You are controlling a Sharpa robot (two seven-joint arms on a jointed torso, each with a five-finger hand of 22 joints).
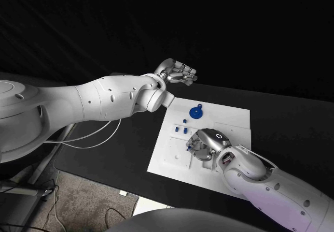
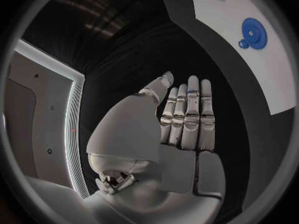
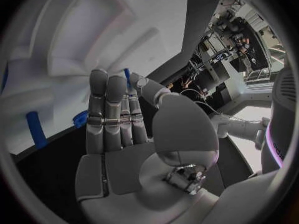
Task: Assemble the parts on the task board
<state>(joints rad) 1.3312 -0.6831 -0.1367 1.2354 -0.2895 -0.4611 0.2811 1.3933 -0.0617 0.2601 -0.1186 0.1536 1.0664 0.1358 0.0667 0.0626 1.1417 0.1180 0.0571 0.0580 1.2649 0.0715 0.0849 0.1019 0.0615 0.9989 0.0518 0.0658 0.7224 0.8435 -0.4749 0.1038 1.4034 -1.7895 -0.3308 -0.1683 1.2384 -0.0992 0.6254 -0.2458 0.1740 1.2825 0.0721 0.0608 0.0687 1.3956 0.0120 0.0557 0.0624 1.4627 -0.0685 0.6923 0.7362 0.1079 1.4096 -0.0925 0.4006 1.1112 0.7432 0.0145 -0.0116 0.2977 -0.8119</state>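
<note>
With the right hand [image 1: 206, 145] low over the board [image 1: 233, 116] at centre frame, fingers straight and close together holding a small blue part between thumb and fingertips, placing it seems the step, keeping the pinch; the left hand [image 1: 177, 71] idles upper centre, empty-fingered.

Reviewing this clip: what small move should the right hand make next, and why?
Probably place the blue part in its fingers: the right hand hovers over the board holding a small blue part, while the left hand is off the board.
</note>
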